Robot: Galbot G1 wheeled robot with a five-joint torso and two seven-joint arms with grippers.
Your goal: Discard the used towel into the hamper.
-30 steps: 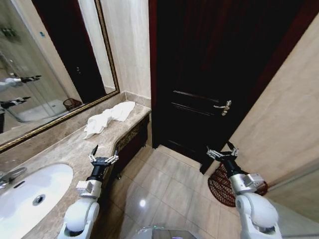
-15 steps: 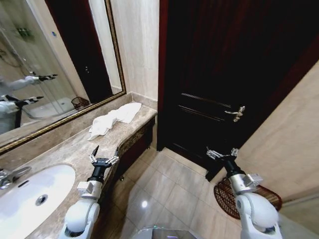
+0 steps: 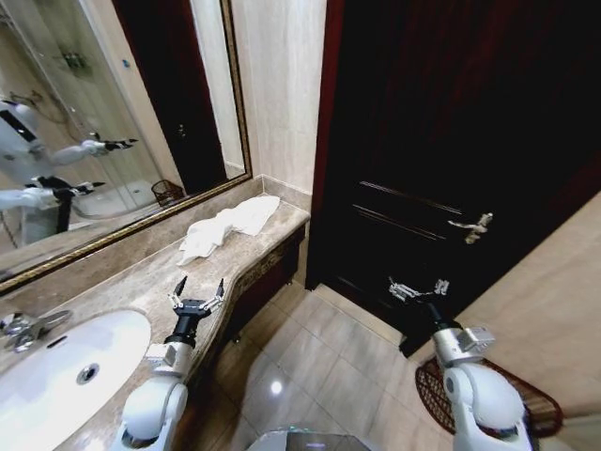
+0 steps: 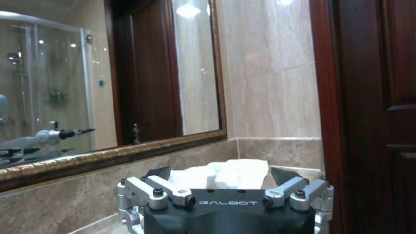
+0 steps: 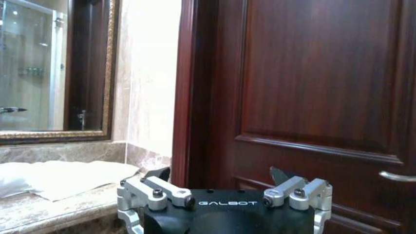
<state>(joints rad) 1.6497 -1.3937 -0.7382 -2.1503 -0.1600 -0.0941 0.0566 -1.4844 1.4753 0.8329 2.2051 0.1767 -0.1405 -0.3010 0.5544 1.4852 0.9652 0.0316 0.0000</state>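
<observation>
Both grippers, left (image 3: 198, 292) and right (image 3: 419, 287), spread wide, empty; white towel (image 3: 228, 226) crumpled on marble counter (image 3: 131, 282); hamper (image 3: 535, 404) on floor.

Bare counter stretch between the oval white sink (image 3: 66, 362) and the crumpled white towel (image 3: 225, 225). Gilt-framed wall mirror (image 3: 122, 122) behind the sink, dark wooden door (image 3: 451, 188) past the towel.

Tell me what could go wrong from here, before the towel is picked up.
1. The towel lies far along the counter, beyond the open left gripper; a short reach may miss it.
2. The hamper stands on the floor behind the right arm, partly hidden, so the drop may miss.
3. The open right gripper hangs near the door; turning might hit it.
</observation>
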